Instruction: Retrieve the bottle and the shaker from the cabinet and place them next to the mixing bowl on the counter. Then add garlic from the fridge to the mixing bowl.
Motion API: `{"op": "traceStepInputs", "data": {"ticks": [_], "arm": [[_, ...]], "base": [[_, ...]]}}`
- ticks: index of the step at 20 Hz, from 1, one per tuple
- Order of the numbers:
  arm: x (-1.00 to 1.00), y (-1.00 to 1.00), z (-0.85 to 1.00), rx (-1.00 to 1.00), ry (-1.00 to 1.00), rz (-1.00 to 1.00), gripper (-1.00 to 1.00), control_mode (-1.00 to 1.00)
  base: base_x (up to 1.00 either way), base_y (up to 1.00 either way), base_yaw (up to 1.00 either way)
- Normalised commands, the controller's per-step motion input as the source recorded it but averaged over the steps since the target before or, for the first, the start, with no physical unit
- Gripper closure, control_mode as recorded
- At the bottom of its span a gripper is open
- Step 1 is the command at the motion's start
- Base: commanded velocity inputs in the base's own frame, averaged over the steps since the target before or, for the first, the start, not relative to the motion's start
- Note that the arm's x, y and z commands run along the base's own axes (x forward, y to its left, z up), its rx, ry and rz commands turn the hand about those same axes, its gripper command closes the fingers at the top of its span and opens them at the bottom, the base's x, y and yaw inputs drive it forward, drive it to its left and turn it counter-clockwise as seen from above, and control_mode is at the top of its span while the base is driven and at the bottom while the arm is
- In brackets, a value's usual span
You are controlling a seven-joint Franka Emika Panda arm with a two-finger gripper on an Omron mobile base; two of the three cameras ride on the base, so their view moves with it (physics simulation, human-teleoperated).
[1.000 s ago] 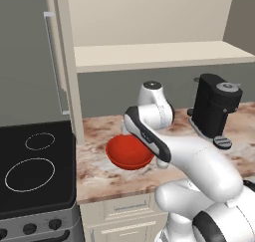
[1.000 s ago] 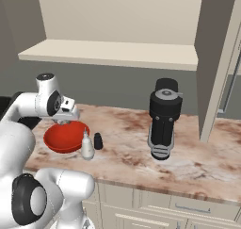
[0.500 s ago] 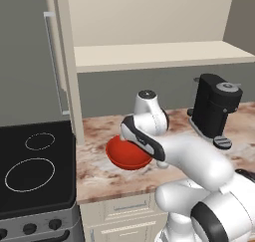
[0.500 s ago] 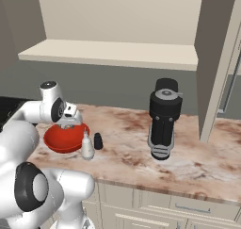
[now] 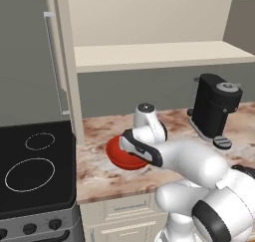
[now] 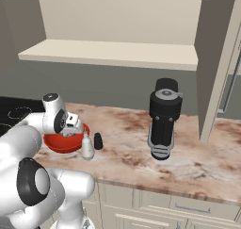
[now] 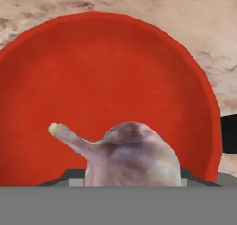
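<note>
cabinet (image 6: 113,51) shelf bare, nothing left up there. counter (image 6: 197,157) carries everything: coffee machine (image 6: 164,117) toward 3 o'clock in the right base view, mixing bowl (image 6: 63,143) at 9 o'clock, bottle (image 6: 87,147) touching or nearly touching the bowl's rim on its 3 o'clock side, shaker (image 6: 98,141) just beside the bottle, further toward 3. So 2 of the 3 items look placed. Stovetop (image 5: 35,171) sits off the counter's end at 9 o'clock in the left base view.

Arm is folded over the bowl; wrist hangs right above it in both base views.

gripper (image 7: 132,182): pincer pressed together on the garlic (image 7: 132,157). Finger tips mostly hidden behind the bulb, only dark slivers show at either side of it.

Key relation for the next move: in the hand view the bulb sits at 6 o'clock, with the bowl's red interior (image 7: 115,80) spread behind it from 9 through 12 to 3. So the drop line from the pincer lands inside the rim, not on the stone. Garlic stem points toward 10 o'clock, bulb's long axis roughly 10-to-4 and lying across the finger line. How high the bulb hangs above the bowl floor I can't tell.

Judgement: last step in hand, release into bowl. Bulb is off-centre toward the near rim, so it could roll on landing; a small push toward 12 before letting go would be safer.
</note>
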Motion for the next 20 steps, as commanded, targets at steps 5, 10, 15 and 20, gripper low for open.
{"op": "traceStepInputs", "data": {"ticks": [5, 10, 15, 20], "arm": [[-0.06, 0.14, -0.07, 0.0, 0.0, 0.0, 1.0, -1.0], [0.0, 0.41, -0.01, 0.0, 0.0, 0.0, 1.0, -1.0], [0.05, 0.11, -0.19, 0.0, 0.0, 0.0, 1.0, -1.0], [0.1, -0.02, -0.32, 0.0, 0.0, 0.0, 1.0, -1.0]], "base": [[0.0, 0.0, 0.0], [0.0, 0.0, 0.0], [0.0, 0.0, 0.0], [0.0, 0.0, 0.0]]}}
